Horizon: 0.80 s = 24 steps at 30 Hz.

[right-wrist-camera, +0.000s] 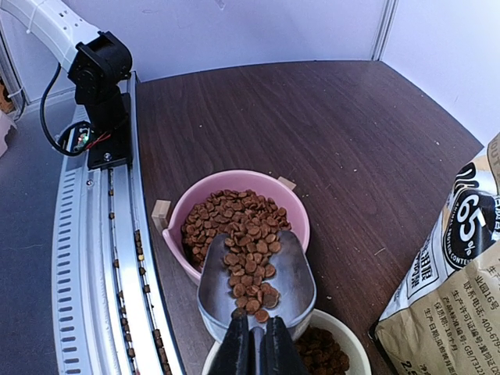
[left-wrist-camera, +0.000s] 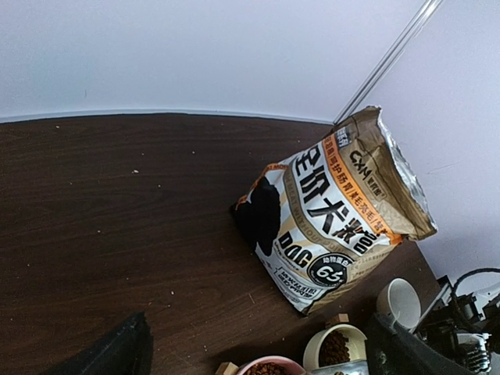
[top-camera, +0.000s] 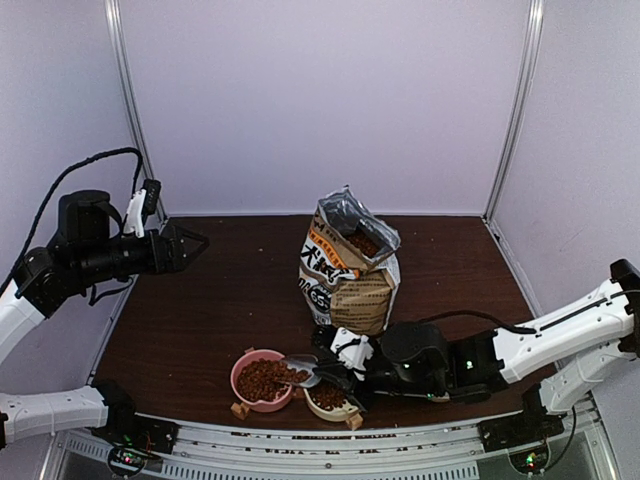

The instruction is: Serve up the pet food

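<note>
"How many bowls?"
"Two on the counter (top-camera: pixel 220 300): a pink bowl (right-wrist-camera: pixel 234 178) and a cream bowl (right-wrist-camera: pixel 351 334), both holding pet food (right-wrist-camera: pixel 234 223). One bag (top-camera: pixel 350 280) behind."
"Jaws?"
"Right jaws pinch the one scoop (right-wrist-camera: pixel 297 281), kibble-laden, over the pink bowl. Left jaws wide, empty."

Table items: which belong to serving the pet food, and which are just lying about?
In use: kibble, scoop in the right gripper, pink bowl, cream bowl, bag.
Lying about: white cup, wood blocks by the bowls.
</note>
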{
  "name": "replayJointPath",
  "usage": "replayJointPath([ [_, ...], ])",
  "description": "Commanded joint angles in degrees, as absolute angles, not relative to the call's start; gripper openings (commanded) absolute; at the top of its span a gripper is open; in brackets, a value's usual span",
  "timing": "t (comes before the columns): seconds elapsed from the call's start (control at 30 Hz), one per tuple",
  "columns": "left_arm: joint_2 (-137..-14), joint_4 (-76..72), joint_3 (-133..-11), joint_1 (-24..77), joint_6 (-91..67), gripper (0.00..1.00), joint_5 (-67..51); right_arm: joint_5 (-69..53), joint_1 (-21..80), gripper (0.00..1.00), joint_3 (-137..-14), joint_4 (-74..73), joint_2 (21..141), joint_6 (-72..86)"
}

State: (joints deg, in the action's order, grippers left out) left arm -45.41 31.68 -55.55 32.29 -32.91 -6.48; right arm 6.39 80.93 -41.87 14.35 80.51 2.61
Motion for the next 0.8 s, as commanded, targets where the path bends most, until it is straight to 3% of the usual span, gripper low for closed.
replayJointPath([
  [0.0,-45.8,30.8,-57.1,32.0,-31.6,0.98,-7.4,6.8,80.5,0.00,-44.7,10.9,78.9,1.3],
  [0.77,-44.0,30.8,-55.3,32.0,-31.9,0.98,-8.6,3.3,80.4,0.00,-61.0,-14.9,82.5,-6.2],
])
